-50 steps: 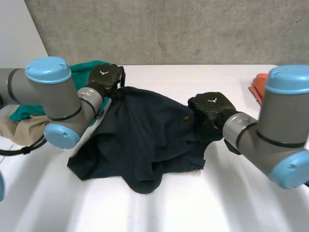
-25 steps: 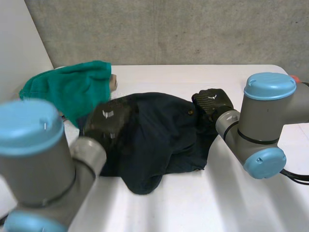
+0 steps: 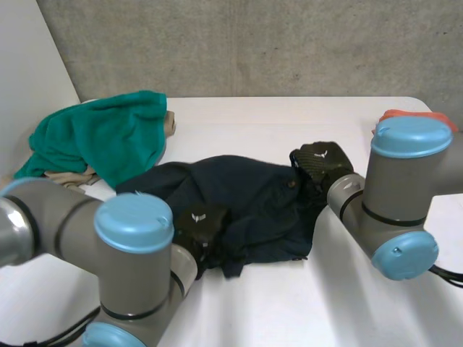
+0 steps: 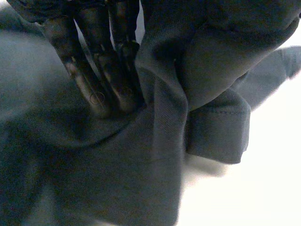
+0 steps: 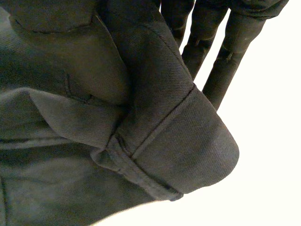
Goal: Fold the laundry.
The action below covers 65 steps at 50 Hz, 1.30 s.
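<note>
On the white desk (image 3: pixel 289 303), uneven pulls could bunch the dark navy garment (image 3: pixel 260 195) further or slip its hem free. It lies crumpled and creased at frame centre. Our left robot hand (image 3: pixel 201 220) pinches its near edge; our right robot hand (image 3: pixel 322 160) grips its right hem.

We list one white table (image 3: pixel 289 318). Behind it we record one grey speckled wall (image 3: pixel 289 43), and one white panel (image 3: pixel 29 58) at the table's left side
</note>
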Each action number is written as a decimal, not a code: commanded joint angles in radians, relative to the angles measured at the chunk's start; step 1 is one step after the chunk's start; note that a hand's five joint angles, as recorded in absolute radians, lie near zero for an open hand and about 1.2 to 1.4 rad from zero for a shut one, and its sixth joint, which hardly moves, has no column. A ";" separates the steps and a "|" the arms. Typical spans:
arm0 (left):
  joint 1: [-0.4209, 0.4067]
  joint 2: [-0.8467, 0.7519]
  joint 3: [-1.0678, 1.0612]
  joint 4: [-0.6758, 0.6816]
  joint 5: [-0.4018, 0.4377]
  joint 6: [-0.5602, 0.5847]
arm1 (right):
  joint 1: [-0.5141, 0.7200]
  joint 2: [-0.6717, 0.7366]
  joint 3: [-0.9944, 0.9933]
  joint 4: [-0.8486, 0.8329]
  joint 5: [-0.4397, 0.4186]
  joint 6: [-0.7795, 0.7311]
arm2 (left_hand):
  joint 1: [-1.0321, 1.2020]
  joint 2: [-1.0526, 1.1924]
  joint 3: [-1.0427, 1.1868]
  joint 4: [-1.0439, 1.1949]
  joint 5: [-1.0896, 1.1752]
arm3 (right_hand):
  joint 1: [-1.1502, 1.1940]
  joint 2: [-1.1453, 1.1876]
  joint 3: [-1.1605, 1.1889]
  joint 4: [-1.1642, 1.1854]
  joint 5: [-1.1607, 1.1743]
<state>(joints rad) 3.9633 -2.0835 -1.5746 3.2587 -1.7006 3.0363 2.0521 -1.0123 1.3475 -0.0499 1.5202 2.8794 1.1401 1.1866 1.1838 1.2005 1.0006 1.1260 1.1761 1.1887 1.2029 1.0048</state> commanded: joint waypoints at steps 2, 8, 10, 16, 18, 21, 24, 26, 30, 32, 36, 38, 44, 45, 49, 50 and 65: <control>0.121 0.324 0.041 -0.013 0.001 0.019 | -0.003 -0.187 -0.008 0.149 -0.035 -0.303 | 0.256 0.210 0.212 0.196 0.221 | 0.270 0.220 0.208 0.193 0.217; 0.197 0.513 0.128 -0.126 0.007 0.128 | 0.003 -0.319 -0.083 0.314 -0.048 -0.479 | 0.256 0.210 0.212 0.196 0.221 | 0.270 0.220 0.208 0.193 0.217; 0.200 0.554 0.165 -0.166 0.007 0.145 | 0.002 -0.356 -0.112 0.346 -0.048 -0.480 | 0.256 0.210 0.212 0.196 0.221 | 0.270 0.220 0.208 0.193 0.217; 0.192 0.651 0.292 -0.260 0.015 0.151 | -0.001 -0.503 -0.240 0.493 -0.058 -0.483 | 0.256 0.210 0.212 0.196 0.221 | 0.270 0.220 0.208 0.193 0.217; 0.198 0.701 0.358 -0.290 0.033 0.150 | -0.007 -0.543 -0.278 0.516 -0.061 -0.479 | 0.256 0.210 0.212 0.196 0.221 | 0.270 0.220 0.208 0.193 0.217; 0.201 0.744 0.436 -0.297 0.061 0.148 | -0.010 -0.606 -0.332 0.530 -0.068 -0.451 | 0.256 0.210 0.212 0.196 0.221 | 0.270 0.220 0.208 0.193 0.217; 0.206 0.755 0.485 -0.297 0.075 0.147 | -0.016 -0.614 -0.350 0.535 -0.068 -0.430 | 0.256 0.210 0.212 0.196 0.221 | 0.270 0.220 0.208 0.193 0.217; 0.212 0.741 0.507 -0.295 0.076 0.147 | -0.024 -0.612 -0.353 0.536 -0.066 -0.423 | 0.256 0.210 0.212 0.196 0.221 | 0.270 0.220 0.208 0.193 0.217; 0.218 0.695 0.505 -0.295 0.079 0.150 | -0.061 -0.563 -0.361 0.538 -0.068 -0.381 | 0.256 0.210 0.212 0.196 0.221 | 0.270 0.220 0.208 0.193 0.217; 0.220 0.613 0.505 -0.295 0.082 0.150 | -0.075 -0.522 -0.363 0.538 -0.071 -0.362 | 0.256 0.210 0.212 0.196 0.221 | 0.270 0.220 0.208 0.193 0.217; 0.226 0.472 0.504 -0.286 0.087 0.153 | -0.102 -0.407 -0.373 0.536 -0.075 -0.336 | 0.256 0.210 0.212 0.196 0.221 | 0.270 0.220 0.208 0.193 0.217; 0.227 0.410 0.511 -0.272 0.087 0.154 | -0.112 -0.326 -0.390 0.527 -0.075 -0.322 | 0.256 0.210 0.212 0.196 0.221 | 0.270 0.220 0.208 0.193 0.217; 0.250 0.156 0.567 -0.081 0.119 0.193 | -0.119 -0.109 -0.445 0.437 -0.063 -0.272 | 0.256 0.210 0.212 0.196 0.221 | 0.270 0.220 0.208 0.193 0.217; 0.252 0.125 0.577 -0.042 0.124 0.202 | -0.119 -0.053 -0.452 0.374 -0.051 -0.255 | 0.256 0.210 0.212 0.196 0.221 | 0.270 0.220 0.208 0.193 0.217; 0.257 -0.024 0.640 0.163 0.147 0.262 | -0.104 0.064 -0.450 0.152 0.029 -0.223 | 0.256 0.210 0.212 0.196 0.221 | 0.270 0.220 0.208 0.193 0.217; 0.257 -0.083 0.680 0.232 0.147 0.294 | -0.102 0.082 -0.446 0.093 0.049 -0.218 | 0.256 0.210 0.212 0.196 0.221 | 0.270 0.220 0.208 0.193 0.217; 0.251 -0.372 0.912 0.322 0.147 0.426 | -0.090 0.216 -0.429 -0.297 0.172 -0.313 | -0.966 -1.012 -1.009 -1.026 -1.001 | -0.951 -1.002 -1.014 -1.028 -1.005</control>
<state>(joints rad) 4.2195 -2.4471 -0.6652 3.5959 -1.5394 3.4600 1.9601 -0.7540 0.9121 -0.3373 1.6770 2.5907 0.1876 0.2148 0.2154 0.2048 0.0499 0.2246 0.2134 0.2144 0.2191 0.0485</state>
